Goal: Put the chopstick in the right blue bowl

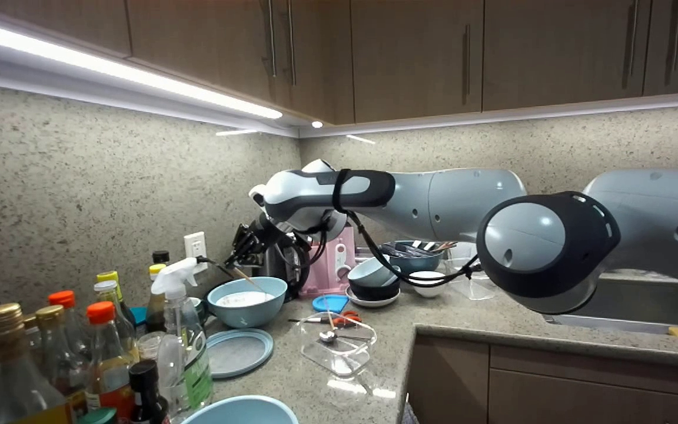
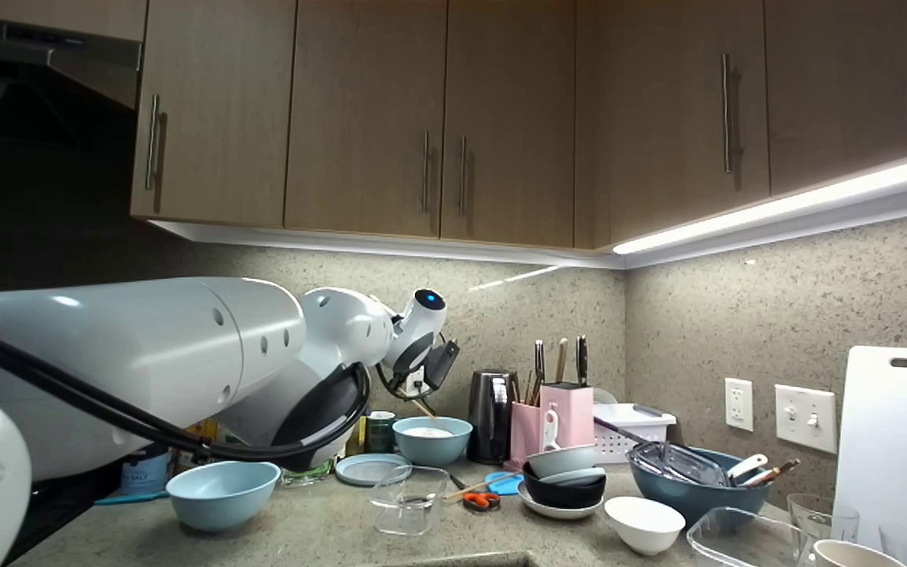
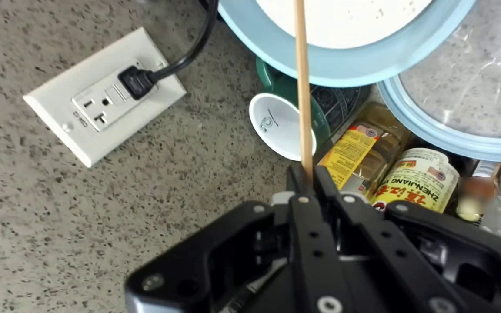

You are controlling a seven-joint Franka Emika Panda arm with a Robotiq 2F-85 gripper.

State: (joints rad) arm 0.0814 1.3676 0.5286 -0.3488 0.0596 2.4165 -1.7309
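Observation:
My gripper (image 3: 308, 174) is shut on one end of a thin wooden chopstick (image 3: 302, 87). The chopstick slants down from the fingertips, and its far end is over or in the right blue bowl (image 3: 350, 65). That bowl is deep and light blue with white contents or a white inside, and stands beside the black kettle in both exterior views (image 1: 247, 312) (image 2: 434, 449). In an exterior view the gripper (image 1: 233, 259) is above and behind the bowl's rim, with the chopstick (image 1: 249, 279) reaching inside. Whether the tip touches the bottom cannot be told.
A second light-blue bowl (image 2: 221, 500) stands farther off. A flat light-blue plate (image 1: 269, 347) lies beside the right bowl. A green mug (image 3: 320, 117), several bottles (image 1: 103, 347), a wall outlet (image 3: 102, 95) with a cord, the kettle (image 2: 491, 417) and a clear container (image 1: 339, 353) are near.

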